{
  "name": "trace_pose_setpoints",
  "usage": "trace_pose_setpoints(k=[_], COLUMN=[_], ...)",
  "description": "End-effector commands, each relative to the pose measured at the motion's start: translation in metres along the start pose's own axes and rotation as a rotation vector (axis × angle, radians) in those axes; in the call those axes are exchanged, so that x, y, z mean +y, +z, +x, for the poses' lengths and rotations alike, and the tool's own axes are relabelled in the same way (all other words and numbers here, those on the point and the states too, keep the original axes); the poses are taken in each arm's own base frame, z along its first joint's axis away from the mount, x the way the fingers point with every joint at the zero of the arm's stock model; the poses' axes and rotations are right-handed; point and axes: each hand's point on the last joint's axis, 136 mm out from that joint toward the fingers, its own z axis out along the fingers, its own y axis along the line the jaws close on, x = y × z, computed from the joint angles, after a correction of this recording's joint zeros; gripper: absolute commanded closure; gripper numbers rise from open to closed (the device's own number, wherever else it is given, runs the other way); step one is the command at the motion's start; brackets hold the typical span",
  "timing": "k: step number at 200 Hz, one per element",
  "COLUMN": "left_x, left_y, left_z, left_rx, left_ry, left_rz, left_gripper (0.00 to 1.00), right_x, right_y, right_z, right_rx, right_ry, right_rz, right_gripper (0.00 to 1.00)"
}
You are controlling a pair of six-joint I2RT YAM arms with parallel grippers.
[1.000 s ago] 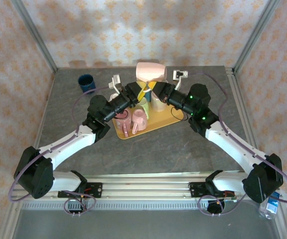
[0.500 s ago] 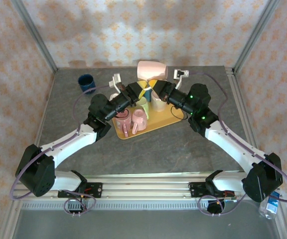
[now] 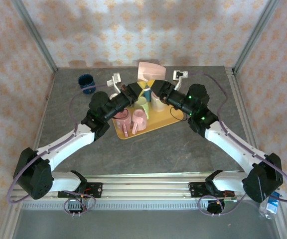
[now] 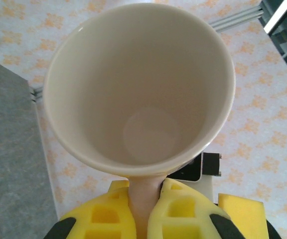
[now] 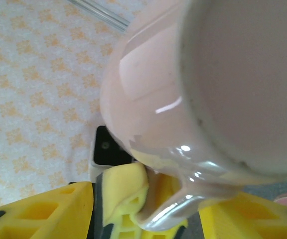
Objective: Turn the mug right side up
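Note:
A pale pink mug hangs in the air above the back of the tray, tipped on its side. In the left wrist view its open mouth faces the camera. My left gripper is shut on the mug's handle, whose pink strip is squeezed between the yellow pads. From the other side comes my right gripper, which stands open. Its yellow fingers sit wide on either side of the handle, apart from it. The mug's glossy wall and base loom just above them.
Under the grippers lies a yellow tray. It carries two pink mugs, a green one and a cream one. A dark blue cup stands at the back left on the grey table.
My left gripper has closed on the mug's handle and my right gripper has let go and opened. The mug has turned in the air and now shows narrower from above.

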Motion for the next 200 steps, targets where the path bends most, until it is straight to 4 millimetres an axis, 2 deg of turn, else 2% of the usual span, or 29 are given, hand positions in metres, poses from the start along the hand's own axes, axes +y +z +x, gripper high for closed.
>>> trace_pose_setpoints(k=[1, 8, 54, 107, 157, 198, 200], left_x=[-0.060, -0.061, -0.048, -0.009, 0.043, 0.076, 0.077], left_y=[-0.015, -0.018, -0.044, -0.086, -0.139, -0.176, -0.178], left_z=[-0.025, -0.027, -0.047, -0.073, -0.098, -0.120, -0.121], left_rx=[-0.088, -0.090, -0.108, -0.105, -0.059, -0.084, -0.085], left_ry=[0.154, 0.182, 0.344, 0.527, 0.767, 0.848, 0.852], left_rz=[0.091, 0.078, -0.125, -0.453, -0.924, -1.212, -1.222], left_gripper=[1.00, 1.00, 1.00, 1.00, 1.00, 1.00, 1.00], right_x=[-0.003, 0.000, -0.026, -0.062, -0.079, -0.076, -0.082], right_y=[-0.009, -0.017, -0.039, -0.063, -0.063, -0.057, -0.054], right_z=[-0.002, -0.003, 0.003, 0.012, 0.024, 0.022, 0.024], right_rx=[-0.018, -0.028, 0.005, 0.161, 0.282, 0.279, 0.292], right_ry=[-0.051, -0.070, -0.205, -0.455, -0.532, -0.537, -0.533], right_rz=[0.056, 0.068, 0.262, 0.512, 0.559, 0.542, 0.551], right_gripper=[0.41, 0.41, 0.42, 0.43, 0.43, 0.43, 0.43])
